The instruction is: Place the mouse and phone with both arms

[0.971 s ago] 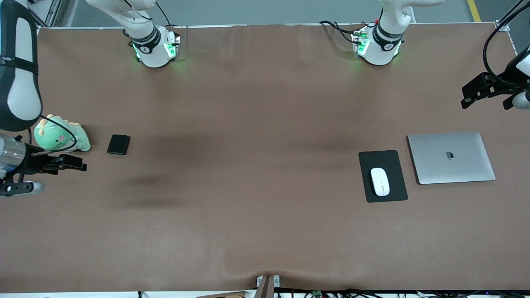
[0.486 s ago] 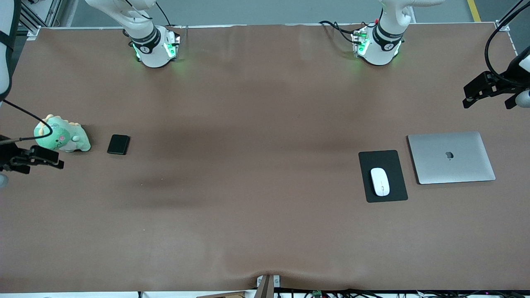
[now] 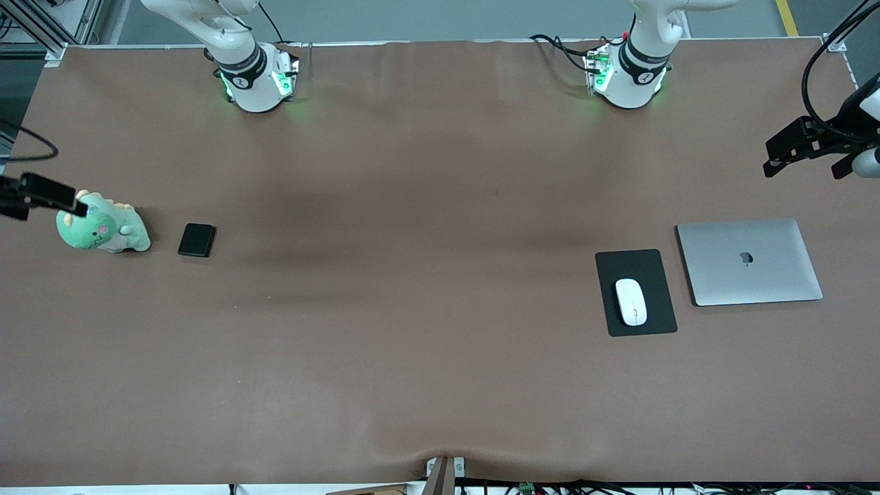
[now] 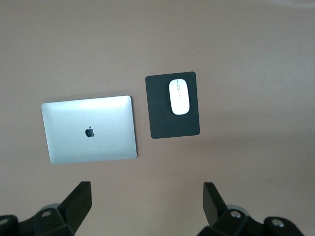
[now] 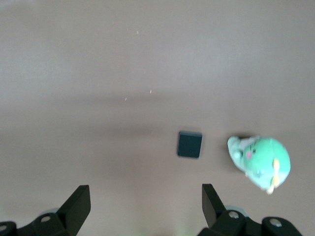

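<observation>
While aloft, both claws (image 4: 146,204) (image 5: 145,206) agape.

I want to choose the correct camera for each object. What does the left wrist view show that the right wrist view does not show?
Only the left wrist view shows the mouse lying on the mouse pad, with the closed laptop beside the pad, and the open left gripper. Only the right wrist view shows the phone flat on the table, the green plush toy beside it, and the open right gripper. Both share the brown table surface, and in both the gripper holds nothing.
</observation>
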